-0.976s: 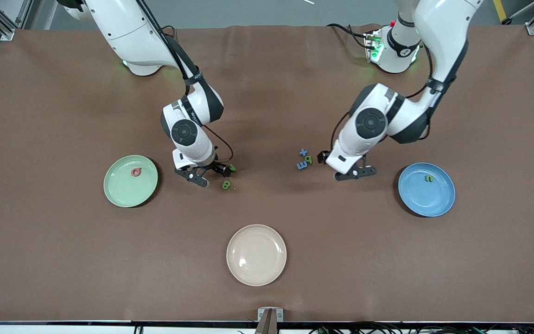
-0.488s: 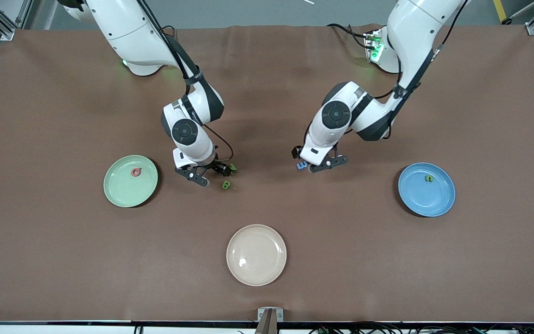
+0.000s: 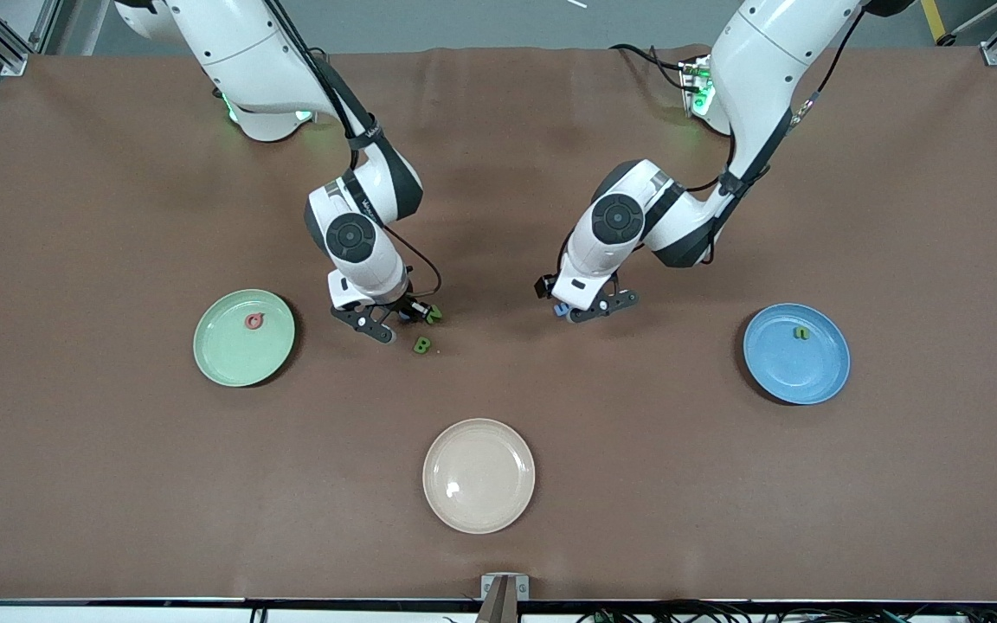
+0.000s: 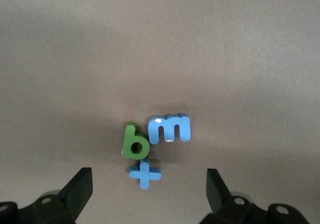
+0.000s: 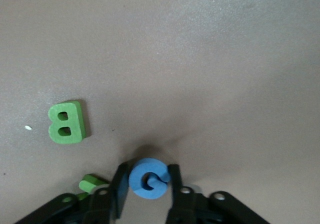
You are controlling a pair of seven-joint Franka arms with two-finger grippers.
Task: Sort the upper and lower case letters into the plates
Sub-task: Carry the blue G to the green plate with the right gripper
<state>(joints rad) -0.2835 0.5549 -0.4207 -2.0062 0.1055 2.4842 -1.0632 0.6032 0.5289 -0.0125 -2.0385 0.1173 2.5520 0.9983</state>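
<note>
The right gripper (image 5: 148, 186) is closed on a blue letter G (image 5: 148, 179), its two fingers (image 5: 120, 186) pressed against either side of it just above the brown table (image 3: 118, 484); only the right wrist view shows this grip, since in the front view the arm hides the letter. Near it lie a green B (image 5: 66, 122) and another green letter (image 5: 91, 184) partly hidden by the gripper. The left gripper (image 4: 148, 189) hangs with fingers spread wide and holding nothing, over a tight cluster of a green b (image 4: 134, 141), a blue m (image 4: 170, 128) and a blue plus sign (image 4: 145, 173); the front view shows only a blue speck there. That front view alone shows the plates: a pale green plate (image 3: 226, 359) holding a pink letter (image 3: 254, 321), a blue plate (image 3: 810, 372) holding a green letter (image 3: 800, 332), and a cream plate (image 3: 479, 475).
</note>
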